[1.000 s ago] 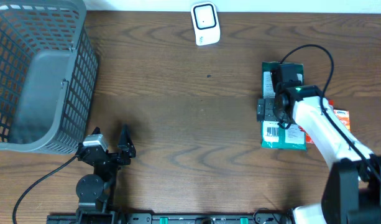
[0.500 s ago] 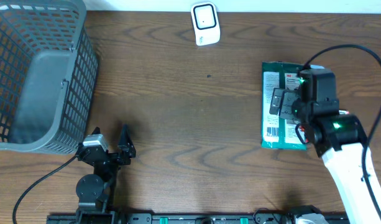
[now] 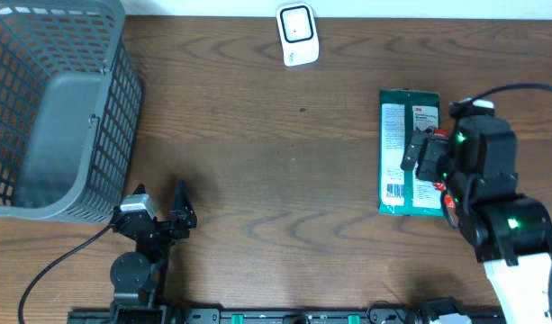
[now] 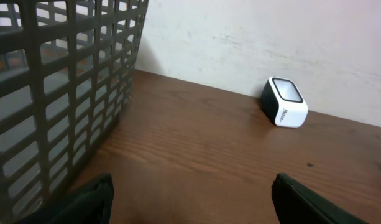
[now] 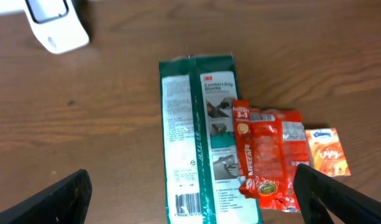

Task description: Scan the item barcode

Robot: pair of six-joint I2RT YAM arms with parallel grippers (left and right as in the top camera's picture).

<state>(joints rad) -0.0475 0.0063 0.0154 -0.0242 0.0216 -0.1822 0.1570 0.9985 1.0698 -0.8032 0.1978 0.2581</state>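
- Flat on the right side of the brown table [image 3: 276, 171], long axis running away from the robot: a green glove packet [image 3: 402, 135], printed back facing up
- At the packet's near left corner, turned upward and unobstructed in the right wrist view: the barcode [image 5: 186, 203], black bars on a white patch
- Overlapping the packet's right edge: a red coffee sachet [image 5: 265, 155], and just beside that, on its right, an orange tissue pack [image 5: 327, 151]
- Hanging above the packet's right half and the sachet: the right gripper [image 3: 421, 155], spread as wide as can be, with nothing between the jaws and nothing held
- At the far edge of the table near its middle, well apart from the packet: a white scanner [image 3: 297, 34], dark window on top
- Filling the far left corner: a grey mesh basket [image 3: 50, 117], standing upright
- Low at the near left edge, just beside the basket: the left gripper [image 3: 160, 207], jaws parted, empty, aimed towards the far wall and the scanner
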